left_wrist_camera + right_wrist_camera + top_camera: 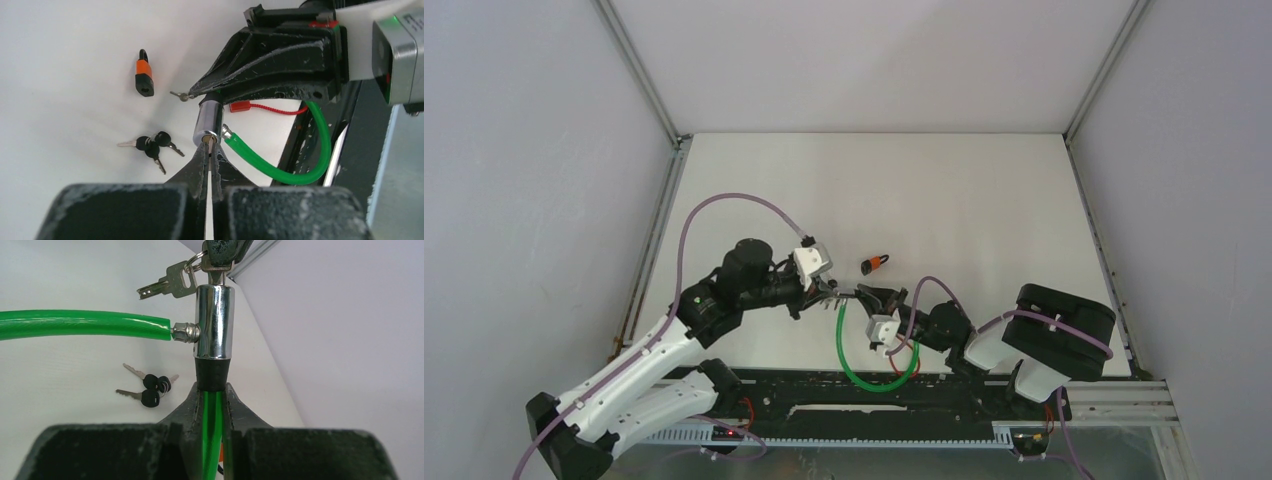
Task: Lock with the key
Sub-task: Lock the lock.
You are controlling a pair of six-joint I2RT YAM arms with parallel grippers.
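At that moment I had the cable lock held up between both arms, well above the table (984, 200) near its front edge. The right gripper (212, 390) was clamped on the black collar where the green cable (85, 322) enters the bottom of the chrome lock cylinder (214, 322), with the cylinder standing clear beyond the fingertips. The left gripper (210, 150) was fully closed, pinching the head of the key (215, 274), whose blade sat in the keyway at the cylinder's end. The spare keys (170, 280) dangled from its ring beside the cylinder.

I judged the cylinder to be hard, smooth and slippery, so the rubbery collar was the better place to brace it against the twist. The cable looked springy, and I expected it to tug the cylinder sideways if the grip slackened. The key was thin and light, and its flat head was the only real purchase. I thought it should be turned squarely about its own axis, since a skewed pull could bend it or drag it out.

Down on the table lay a small orange padlock (144, 75), a bunch of black-headed keys (152, 145) and a red tag (240, 106), all apart from the grippers.
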